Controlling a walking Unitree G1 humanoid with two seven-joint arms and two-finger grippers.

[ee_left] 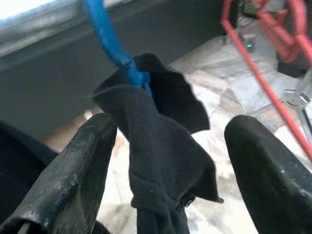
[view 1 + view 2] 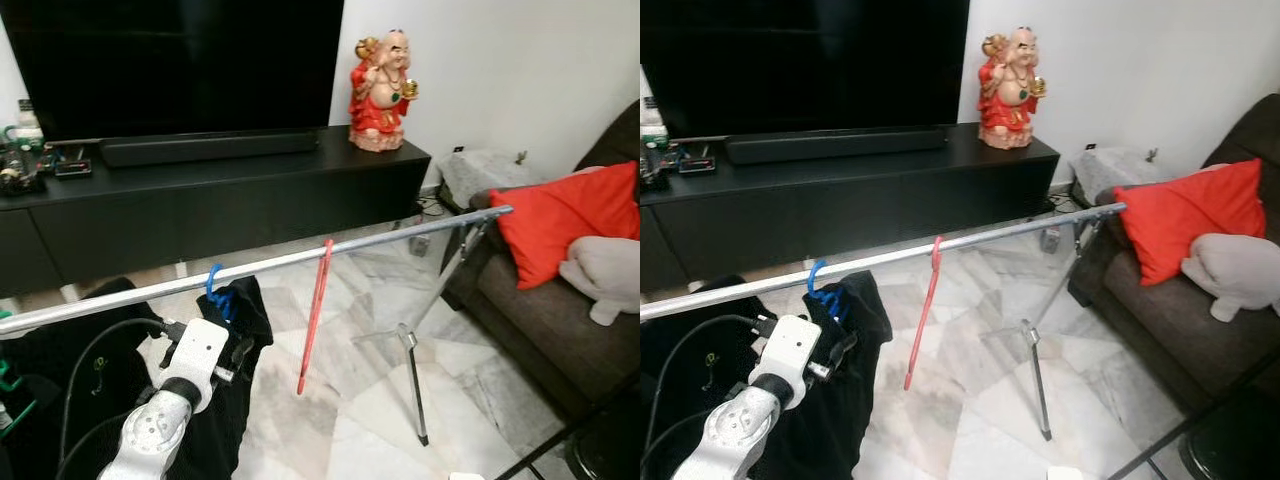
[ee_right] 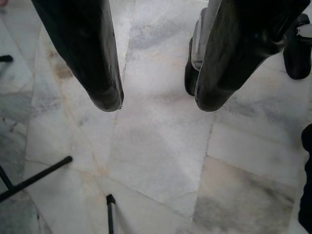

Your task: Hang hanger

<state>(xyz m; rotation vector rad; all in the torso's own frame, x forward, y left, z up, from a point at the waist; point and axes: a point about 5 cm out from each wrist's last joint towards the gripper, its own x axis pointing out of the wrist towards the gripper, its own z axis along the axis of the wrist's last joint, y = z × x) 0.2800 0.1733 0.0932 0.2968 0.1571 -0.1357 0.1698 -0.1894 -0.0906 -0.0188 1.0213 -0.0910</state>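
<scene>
Overhead, a smooth metal rail [image 2: 300, 262] is seen slanting across the room on thin tripod legs. A blue plastic hanger [image 2: 214, 285] is hooked on the rail, draped with soft, crumpled black cloth [image 1: 161, 161]. The left gripper [image 1: 170, 161] is spread, the cloth between its scuffed black fingers [image 1: 73, 175]. A thin red hanger [image 2: 315, 315] hangs mid-rail. The right gripper [image 3: 156, 97] is spread above marble floor [image 3: 156, 161].

Blue hanger [image 2: 213, 283], red hanger [image 2: 314, 316] (black garment [image 2: 232, 400])
</scene>
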